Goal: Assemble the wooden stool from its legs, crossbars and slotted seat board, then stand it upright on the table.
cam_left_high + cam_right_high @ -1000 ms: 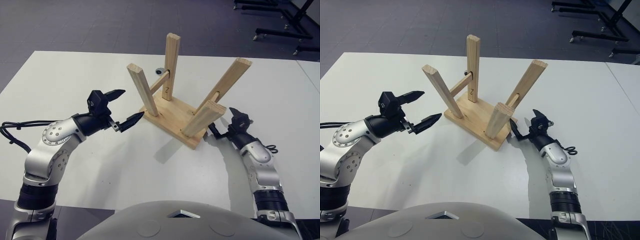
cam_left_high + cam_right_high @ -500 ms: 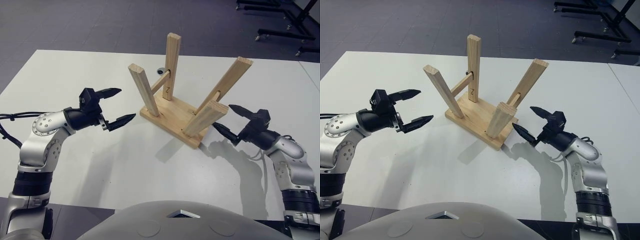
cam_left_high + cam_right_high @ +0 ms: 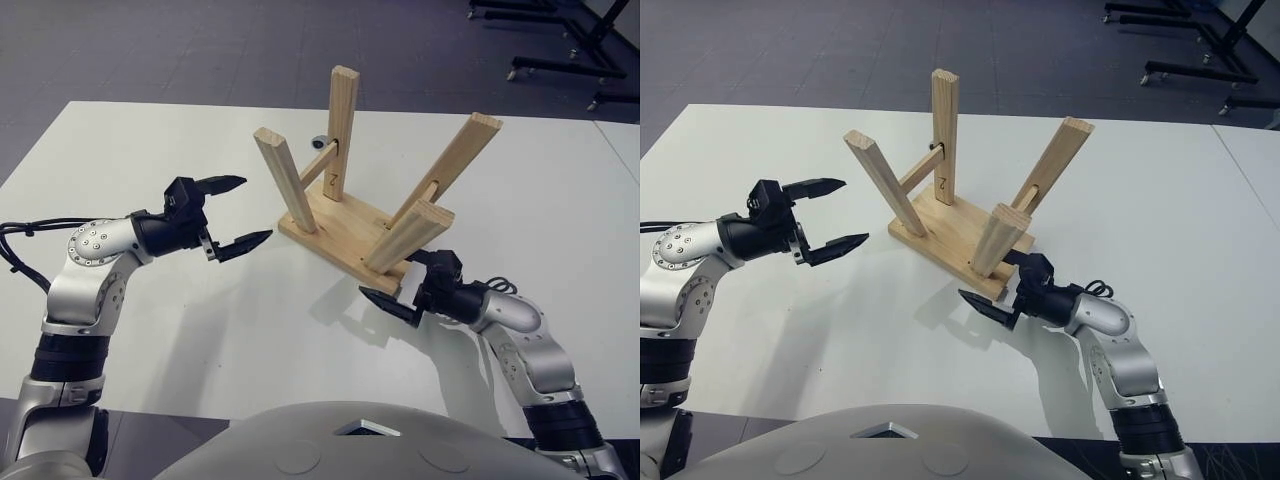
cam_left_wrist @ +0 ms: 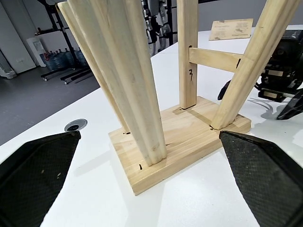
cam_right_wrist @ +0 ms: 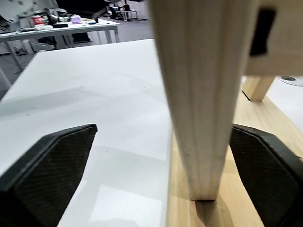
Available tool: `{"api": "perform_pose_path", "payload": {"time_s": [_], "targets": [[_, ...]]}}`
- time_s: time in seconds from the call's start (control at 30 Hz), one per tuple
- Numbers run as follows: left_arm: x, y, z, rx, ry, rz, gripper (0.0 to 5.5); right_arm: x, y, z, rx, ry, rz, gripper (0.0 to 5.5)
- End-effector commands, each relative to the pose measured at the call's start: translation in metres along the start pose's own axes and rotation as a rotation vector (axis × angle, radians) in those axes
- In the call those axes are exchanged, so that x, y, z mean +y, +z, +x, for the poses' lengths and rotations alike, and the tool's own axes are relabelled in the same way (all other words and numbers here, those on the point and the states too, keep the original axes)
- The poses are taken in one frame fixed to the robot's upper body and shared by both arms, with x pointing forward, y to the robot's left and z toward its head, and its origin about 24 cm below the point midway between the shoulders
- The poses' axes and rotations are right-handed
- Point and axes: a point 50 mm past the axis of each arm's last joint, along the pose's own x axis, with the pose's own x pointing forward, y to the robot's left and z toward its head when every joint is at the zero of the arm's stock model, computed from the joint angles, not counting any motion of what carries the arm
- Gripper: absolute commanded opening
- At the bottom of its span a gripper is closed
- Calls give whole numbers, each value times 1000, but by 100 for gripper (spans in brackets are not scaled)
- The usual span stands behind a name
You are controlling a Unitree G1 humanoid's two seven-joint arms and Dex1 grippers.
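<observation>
The wooden stool (image 3: 350, 235) rests upside down on the white table (image 3: 150, 140), its slotted seat board (image 4: 184, 137) flat on the top. Its legs point up, and crossbars (image 4: 213, 59) join them. My left gripper (image 3: 250, 210) hovers open a short way left of the seat board, facing the stool and holding nothing. My right gripper (image 3: 400, 285) is open at the board's near right corner. In the right wrist view the nearest leg (image 5: 203, 94) stands between its fingers (image 5: 47, 165), and I cannot tell whether they touch it.
A small round grommet (image 3: 320, 138) sits in the table behind the stool. A black cable (image 3: 25, 255) trails from my left arm near the table's left edge. Wheeled black frames (image 3: 560, 60) stand on the floor at the far right.
My right gripper swung from the stool's right side round to its near right corner, and now straddles the nearest leg. My left gripper drew back leftward from the seat board's edge.
</observation>
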Motion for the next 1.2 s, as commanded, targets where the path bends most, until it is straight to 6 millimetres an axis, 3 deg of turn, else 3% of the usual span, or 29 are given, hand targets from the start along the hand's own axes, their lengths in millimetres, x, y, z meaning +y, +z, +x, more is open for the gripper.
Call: {"api": "perform_pose_path", "payload": {"time_s": [0.03, 0.57, 0.8, 1.07, 1.2], "targets": [[-6, -5, 1, 28, -20, -2, 540, 1, -3, 1, -17, -15, 22, 414], [-12, -8, -1, 42, -46, 0, 540, -4, -3, -5, -12, -15, 17, 126], [-12, -8, -1, 40, -52, -1, 540, -7, -4, -6, -1, 1, -11, 115], [-14, -9, -5, 88, -129, -4, 540, -22, 0, -32, 61, 166, -70, 108], [-18, -10, -4, 94, -163, -8, 540, -31, 8, -25, 63, 261, -103, 108]]}}
